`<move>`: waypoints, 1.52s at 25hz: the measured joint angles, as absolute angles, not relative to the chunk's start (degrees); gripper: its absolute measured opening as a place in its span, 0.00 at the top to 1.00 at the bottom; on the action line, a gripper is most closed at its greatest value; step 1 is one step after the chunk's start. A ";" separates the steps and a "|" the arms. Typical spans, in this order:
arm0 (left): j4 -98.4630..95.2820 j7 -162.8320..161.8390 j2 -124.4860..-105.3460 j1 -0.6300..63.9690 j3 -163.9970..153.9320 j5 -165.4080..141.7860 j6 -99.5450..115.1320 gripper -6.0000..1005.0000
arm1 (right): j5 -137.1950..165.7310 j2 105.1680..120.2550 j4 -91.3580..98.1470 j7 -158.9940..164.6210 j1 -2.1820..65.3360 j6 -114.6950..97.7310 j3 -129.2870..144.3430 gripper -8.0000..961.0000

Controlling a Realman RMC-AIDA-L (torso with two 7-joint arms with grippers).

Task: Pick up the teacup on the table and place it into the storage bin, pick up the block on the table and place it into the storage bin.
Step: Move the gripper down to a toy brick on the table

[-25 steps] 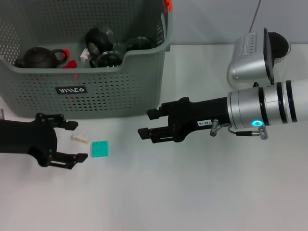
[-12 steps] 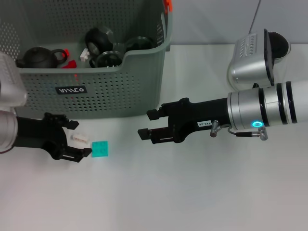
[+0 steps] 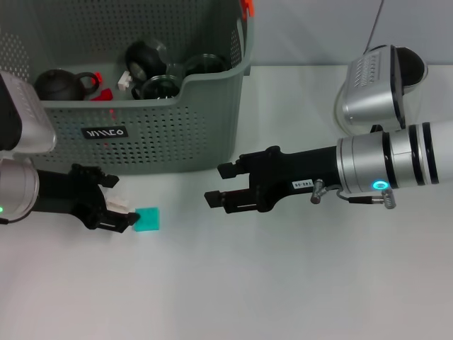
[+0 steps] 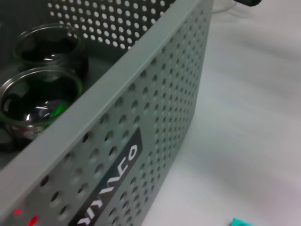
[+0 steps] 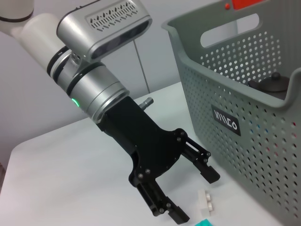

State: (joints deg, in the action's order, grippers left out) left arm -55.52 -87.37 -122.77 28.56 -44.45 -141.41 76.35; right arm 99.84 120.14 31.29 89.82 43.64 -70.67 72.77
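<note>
Reaching low over the table point(image 3: 297, 283), the left gripper point(image 3: 113, 203) sits just in front of the bin point(image 3: 163, 134), its black fingers spread wide and gripping nothing. Between those fingers lies a small white block point(image 5: 205, 199), clearer in the right wrist view, where it rests on the table in the gap and touches neither finger as far as can be seen. A teal square block point(image 3: 148, 219) lies flat on the table just past the tip of the near finger; whether the two touch cannot be told. The right gripper point(image 3: 223, 185) hangs further along the bin's front, near its corner, also open and empty, with the silver arm stretching back toward the right edge. The bin stands at the far left of the table, grey-green with perforated walls, a black label point(image 3: 105, 132) on its front and an orange tab point(image 3: 247, 7) at the rim. Inside it are a dark teapot point(image 3: 58, 83), two glass cups point(image 4: 44, 92) side by side with dark contents, another dark round piece point(image 3: 144, 59) behind them and some small red bits point(image 3: 105, 92). A teacup shows on the table itself.
</note>
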 joint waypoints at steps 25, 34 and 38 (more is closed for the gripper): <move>-51.91 -83.23 -122.65 28.92 -44.91 -142.31 72.83 0.13 | 99.92 120.15 31.11 89.51 43.60 -70.32 72.77 0.30; -53.15 -83.24 -122.34 29.18 -45.69 -142.56 77.49 0.13 | 99.86 120.14 31.11 89.47 43.43 -70.40 72.77 0.30; -54.73 -83.33 -121.97 29.14 -45.15 -142.56 80.53 0.13 | 99.84 120.15 31.11 89.47 43.39 -70.38 72.77 0.30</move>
State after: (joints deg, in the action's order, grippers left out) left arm -54.73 -83.33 -121.97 29.14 -45.15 -142.56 80.53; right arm 99.84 120.15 31.11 89.47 43.39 -70.37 72.77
